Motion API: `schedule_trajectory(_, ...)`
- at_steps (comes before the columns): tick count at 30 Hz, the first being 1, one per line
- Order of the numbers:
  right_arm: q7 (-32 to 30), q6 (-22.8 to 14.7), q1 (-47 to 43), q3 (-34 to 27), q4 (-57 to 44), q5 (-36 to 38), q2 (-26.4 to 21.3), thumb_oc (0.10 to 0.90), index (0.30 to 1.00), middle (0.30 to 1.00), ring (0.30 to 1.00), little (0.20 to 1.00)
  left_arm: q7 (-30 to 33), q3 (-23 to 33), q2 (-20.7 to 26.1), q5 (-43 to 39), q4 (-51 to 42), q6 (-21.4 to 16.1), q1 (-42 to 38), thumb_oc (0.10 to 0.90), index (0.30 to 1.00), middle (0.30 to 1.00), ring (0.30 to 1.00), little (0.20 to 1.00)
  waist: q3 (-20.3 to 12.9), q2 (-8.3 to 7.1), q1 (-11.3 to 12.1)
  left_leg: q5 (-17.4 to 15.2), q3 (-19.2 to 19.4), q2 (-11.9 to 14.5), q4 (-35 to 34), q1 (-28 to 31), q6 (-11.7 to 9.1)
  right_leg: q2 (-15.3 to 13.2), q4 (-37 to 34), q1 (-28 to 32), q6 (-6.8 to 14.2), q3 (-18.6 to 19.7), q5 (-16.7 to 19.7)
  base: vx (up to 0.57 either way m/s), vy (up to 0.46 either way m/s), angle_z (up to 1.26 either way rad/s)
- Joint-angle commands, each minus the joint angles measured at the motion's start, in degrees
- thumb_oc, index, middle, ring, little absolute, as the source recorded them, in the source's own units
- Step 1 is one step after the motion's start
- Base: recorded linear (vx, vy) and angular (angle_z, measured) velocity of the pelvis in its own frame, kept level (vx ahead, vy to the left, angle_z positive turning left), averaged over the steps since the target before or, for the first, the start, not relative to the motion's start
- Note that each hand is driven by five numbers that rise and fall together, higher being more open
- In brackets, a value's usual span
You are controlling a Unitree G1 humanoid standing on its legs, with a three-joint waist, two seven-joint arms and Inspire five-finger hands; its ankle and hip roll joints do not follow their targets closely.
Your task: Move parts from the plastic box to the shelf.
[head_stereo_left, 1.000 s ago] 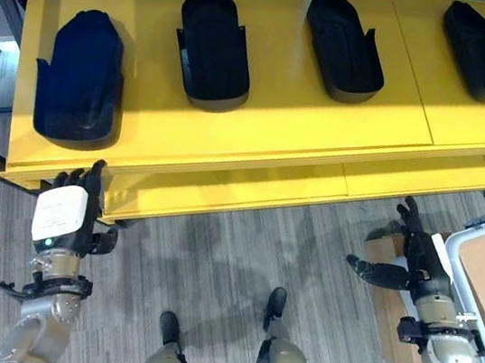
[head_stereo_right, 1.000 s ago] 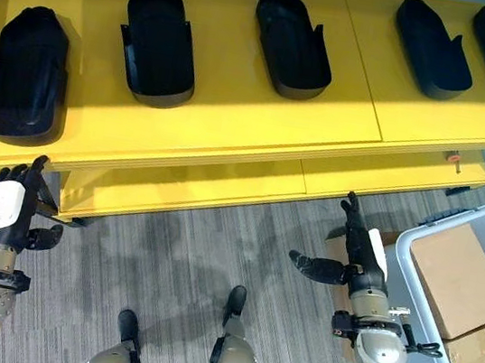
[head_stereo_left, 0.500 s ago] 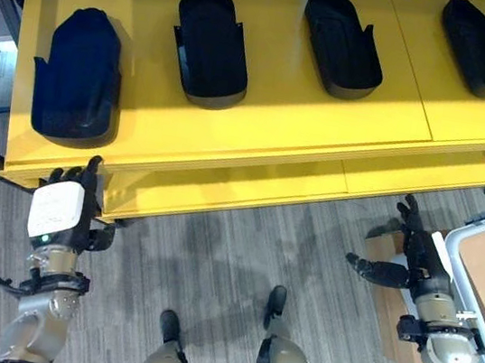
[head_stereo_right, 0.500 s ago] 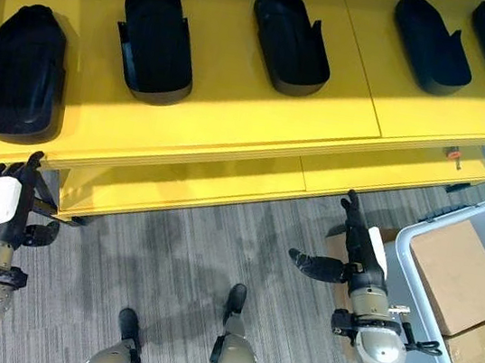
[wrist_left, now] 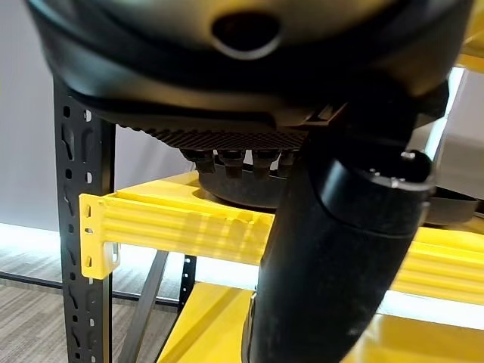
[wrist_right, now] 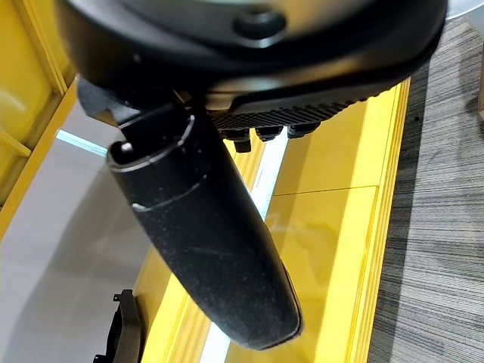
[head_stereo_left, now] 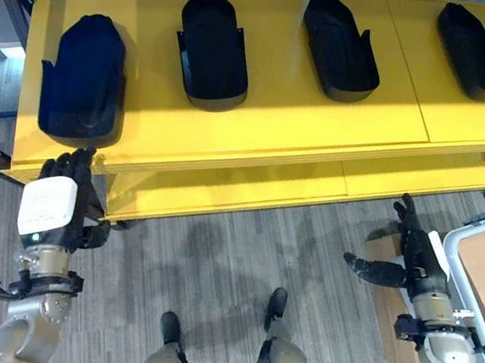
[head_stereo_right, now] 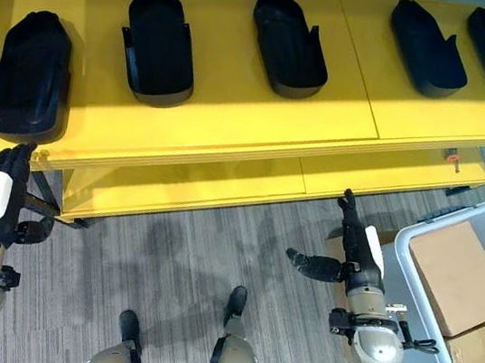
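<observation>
Left hand (head_stereo_left: 48,210) drifted leftward, fingers relaxed, empty, fingertips above shelf (head_stereo_left: 261,120) edge. Black parts (head_stereo_left: 213,47) line shelf top. Right hand (head_stereo_left: 409,261) spread, empty, beside plastic box (head_stereo_right: 414,253) holding cardboard. Risk: rising left hand knocking leftmost part (head_stereo_left: 84,77).

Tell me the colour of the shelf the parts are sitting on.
Yellow. The shelf shows best in the right eye view, with black parts lying on it.
</observation>
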Motion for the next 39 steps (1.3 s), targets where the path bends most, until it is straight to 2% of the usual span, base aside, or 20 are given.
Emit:
schedule_trajectory(1, -2.2, -4.5, -4.2, -3.6, -5.6, -0.6, -1.3, 0.9, 1.0, 1.0, 1.0, 1.0, 3.1, 5.1, 5.5, 1.8, -3.3, -1.9, -2.2, 0.9, 1.0, 1.0, 1.0, 1.0, -2.4, -0.19, -1.0, -5.1, -4.8, -2.0, 6.3, -5.0, 4.1, -4.0, 2.9, 5.6, 4.1, -3.0, -8.5, 0.0, 0.0, 0.0)
schedule_trajectory(9, -2.5, -4.6, -3.7, -4.0, -5.7, -0.6, -1.0, 0.9, 1.0, 1.0, 1.0, 1.0, 2.5, 4.6, 5.6, 1.8, -3.3, -2.3, -1.6, 0.9, 1.0, 1.0, 1.0, 1.0, -2.6, -0.18, -1.1, -5.3, -4.8, -1.9, 5.9, -4.7, 4.0, -3.6, 2.8, 5.7, 4.1, -3.0, -8.6, 0.0, 0.0, 0.0)
schedule_trajectory(39, -3.1, -4.9, -4.0, -4.4, -5.3, -0.7, -1.8, 0.9, 1.0, 1.0, 1.0, 1.0, 4.0, 3.0, 7.5, 1.9, 3.2, 0.0, -6.7, 0.9, 1.0, 1.0, 1.0, 1.0, -2.3, -0.39, -1.8, -5.9, -4.1, -2.3, 6.9, -5.6, 4.2, -3.8, 3.1, 4.9, 4.3, -2.3, -8.6, 0.0, 0.002, 0.0)
